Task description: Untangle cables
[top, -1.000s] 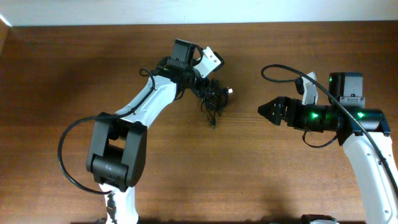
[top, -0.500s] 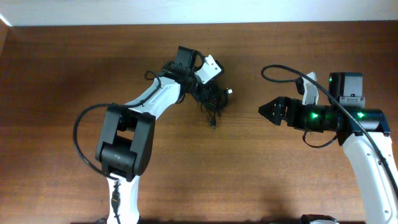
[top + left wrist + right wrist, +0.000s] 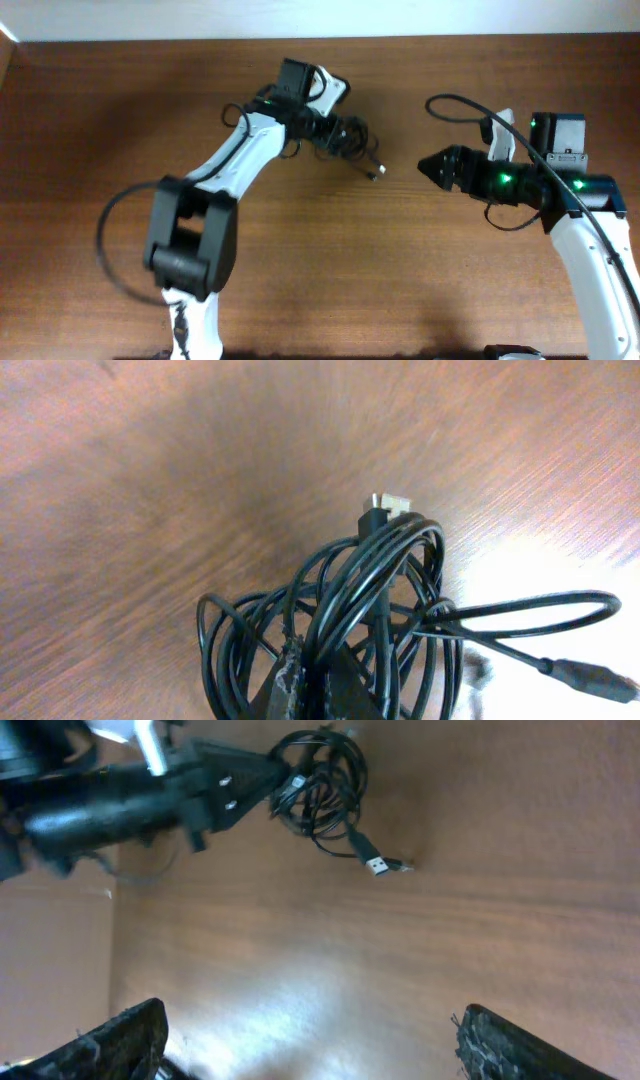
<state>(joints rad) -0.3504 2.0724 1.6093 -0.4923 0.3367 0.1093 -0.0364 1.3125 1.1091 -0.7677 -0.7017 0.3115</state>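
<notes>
The cables (image 3: 350, 135) are a bunch of thin black loops at the back middle of the table. My left gripper (image 3: 325, 130) is shut on the bunch from its left side. In the left wrist view the jaws (image 3: 312, 680) pinch several strands of the cables (image 3: 380, 590), and a silver-tipped plug (image 3: 390, 502) pokes out at the top. One loose end with a silver plug (image 3: 378, 171) trails toward the right. My right gripper (image 3: 430, 165) is open, to the right of the bunch and apart from it. Its fingers (image 3: 120, 1040) frame bare wood, with the cables (image 3: 322, 778) far ahead.
The brown wooden table (image 3: 320, 260) fills the view, with a pale wall strip along its back edge. A thick black robot cable (image 3: 460, 105) arcs above the right arm. Another loops beside the left arm's base (image 3: 105, 240).
My left gripper has shut on the cable bunch and drawn it back and up. One plug end now trails out to the right. The right gripper has tipped slightly toward the bunch.
</notes>
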